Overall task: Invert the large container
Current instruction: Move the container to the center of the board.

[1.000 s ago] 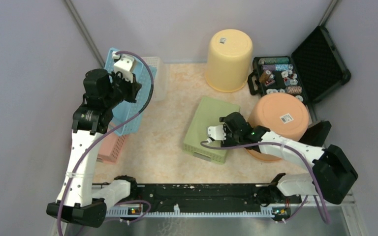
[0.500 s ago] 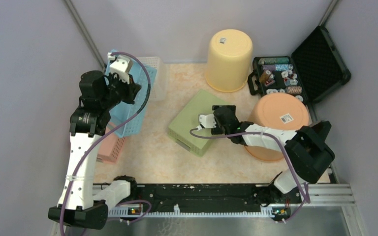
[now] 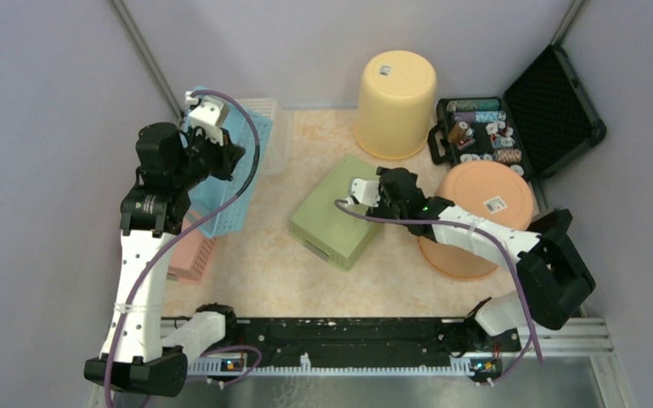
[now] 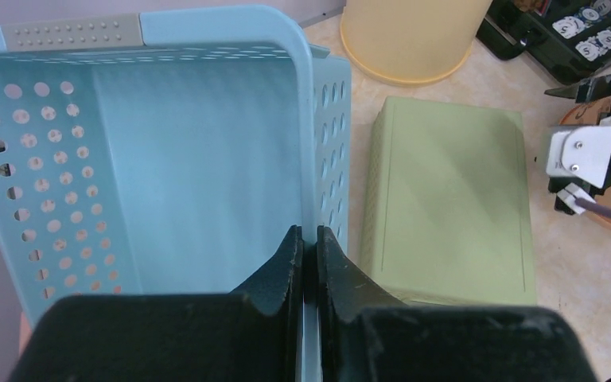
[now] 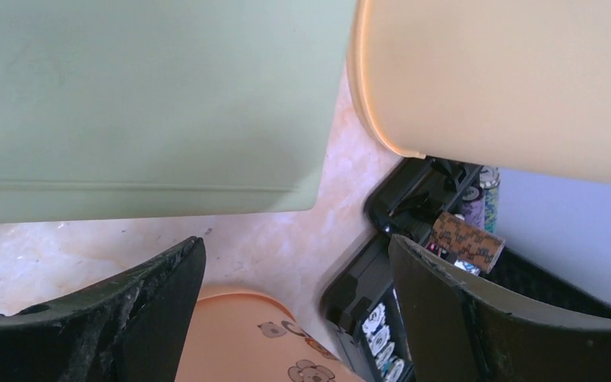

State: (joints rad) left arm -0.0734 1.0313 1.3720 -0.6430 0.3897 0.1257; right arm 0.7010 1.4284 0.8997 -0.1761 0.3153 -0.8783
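My left gripper pinches one wall of the blue basket, left of the green box; tipping could twist it loose. My right gripper is spread, empty.

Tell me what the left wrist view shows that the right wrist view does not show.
Only the left wrist view shows the blue perforated basket, with the left gripper shut on its wall. Only the right wrist view shows the right gripper open and holding nothing, and the cartoon print on the orange bucket. Both views show the green container, the rim of the yellow bucket and the black case of thread spools.
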